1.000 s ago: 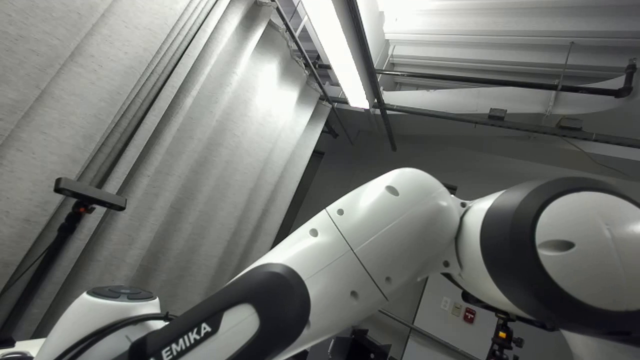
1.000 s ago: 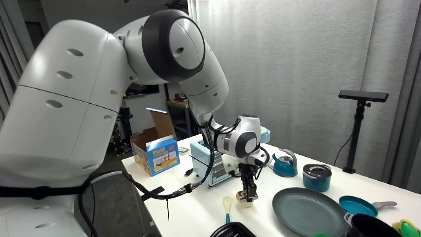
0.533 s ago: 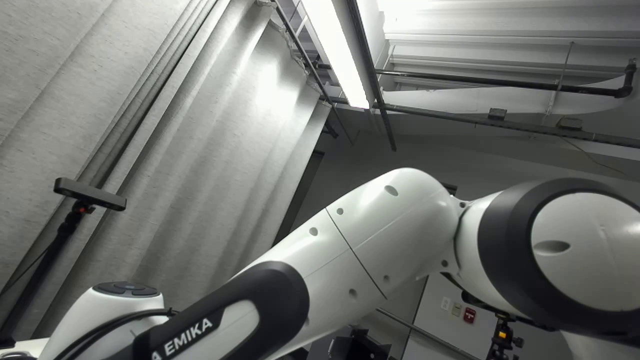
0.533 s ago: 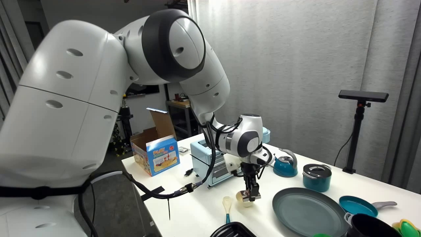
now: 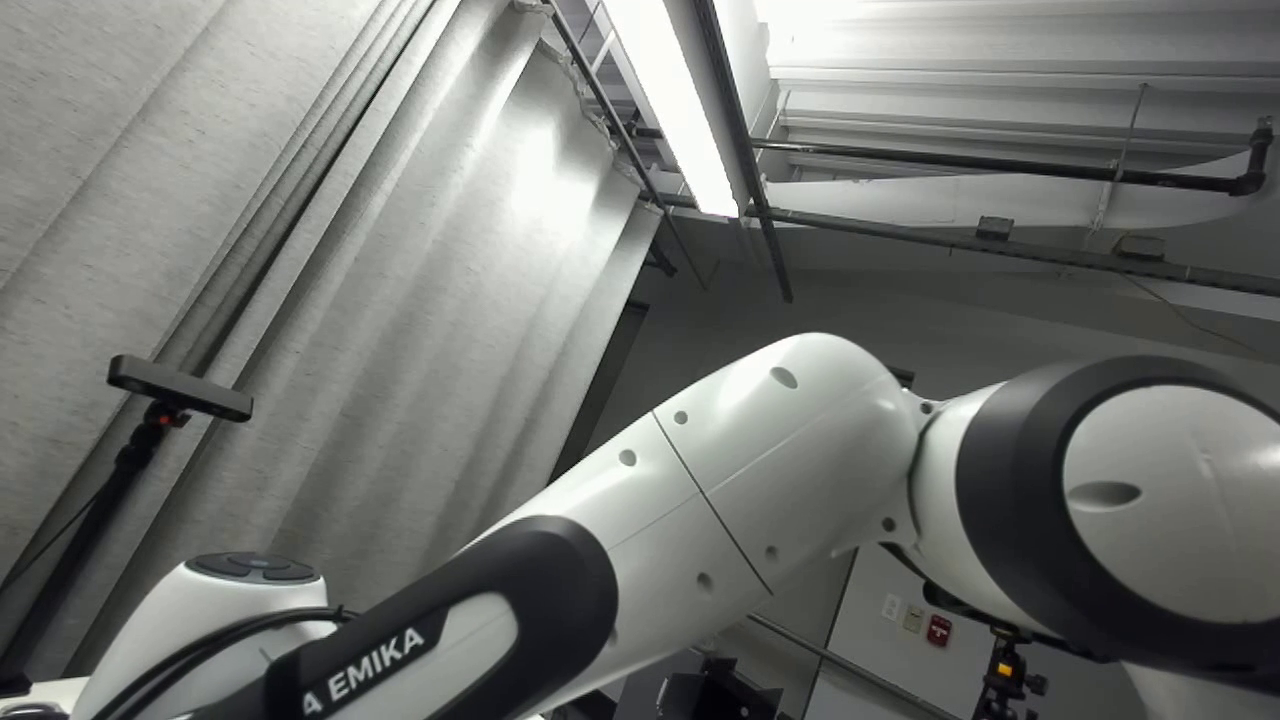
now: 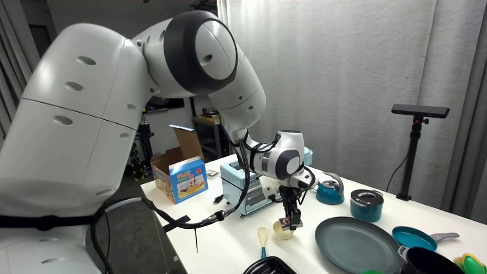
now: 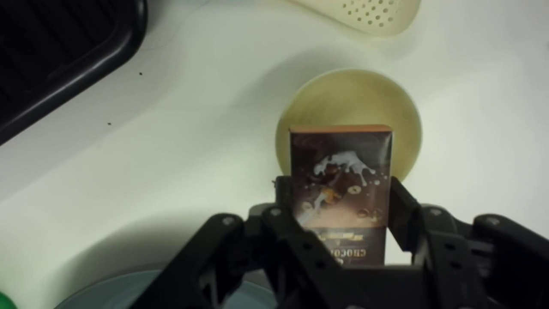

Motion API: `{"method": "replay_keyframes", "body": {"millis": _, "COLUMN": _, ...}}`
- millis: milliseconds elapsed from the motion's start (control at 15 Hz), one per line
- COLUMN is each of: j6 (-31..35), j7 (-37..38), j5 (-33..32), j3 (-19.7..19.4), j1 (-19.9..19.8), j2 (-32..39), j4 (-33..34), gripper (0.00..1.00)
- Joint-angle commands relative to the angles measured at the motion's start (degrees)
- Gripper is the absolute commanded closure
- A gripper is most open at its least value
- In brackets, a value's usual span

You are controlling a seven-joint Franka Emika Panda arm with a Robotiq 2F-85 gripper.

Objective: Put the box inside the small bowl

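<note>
The box, a small brown chocolate pack, is held between the two fingers of my gripper in the wrist view. My gripper is shut on its side edges. The small bowl, round and cream-yellow, lies beyond the box, which covers its near part. In an exterior view, the gripper holds the box raised, at the bowl's upper right side. The box overlaps the bowl's rim there; I cannot tell whether they touch. The other exterior view shows only the arm.
A slotted spoon lies beside the bowl, with a black tray in front. A large grey plate is to the right. A blue toaster oven, kettle and pot stand behind. A printed carton stands farther left.
In an exterior view, my gripper and the box have moved slightly right and up. More of the bowl shows now. The bowl has not visibly moved.
</note>
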Motion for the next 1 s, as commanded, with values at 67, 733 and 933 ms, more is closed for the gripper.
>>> {"method": "replay_keyframes", "body": {"millis": 67, "j6": -1.3, "j7": 2.0, "j5": -1.19, "j3": -0.6, "j1": 0.91, "j2": 1.02, "j4": 2.2, "gripper": 0.05}}
{"method": "replay_keyframes", "body": {"millis": 733, "j6": -1.9, "j7": 0.06, "j5": -1.7, "j3": -0.51, "j1": 0.42, "j2": -0.91, "j4": 0.25, "gripper": 0.0}}
{"method": "replay_keyframes", "body": {"millis": 933, "j6": -2.02, "j7": 0.78, "j5": -4.08, "j3": -1.67, "j1": 1.06, "j2": -2.75, "j4": -1.61, "gripper": 0.0}}
